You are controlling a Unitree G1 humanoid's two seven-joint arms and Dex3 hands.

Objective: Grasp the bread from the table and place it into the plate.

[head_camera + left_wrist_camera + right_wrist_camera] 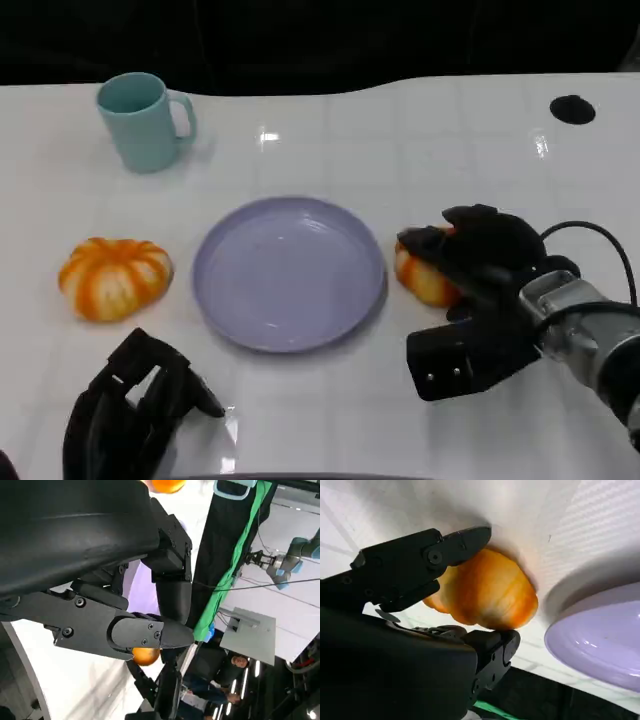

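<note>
The right hand (pixel 470 262) has its open fingers (pixel 445 555) around the bread (pixel 487 596), which is resting on the table (pixel 420 130) just beside the purple plate (pixel 289 271). Secure full contact on both sides before lifting.

The glossy white counter (pixel 420 130) with faint grid lines carried everything. A round lavender plate (pixel 289 271) sat near its middle. Toward the far left corner stood an upright teal ceramic mug (pixel 143 120), handle turned toward the right edge. Near the left edge lay an orange-and-white striped, pumpkin-shaped bread roll (pixel 113 277), well apart from the plate. Just beside the plate, toward the right edge, lay a second orange bread roll (pixel 424 279), with the right hand (pixel 478 262) open around it. A small black round mark (pixel 572 109) showed near the far right corner.
</note>
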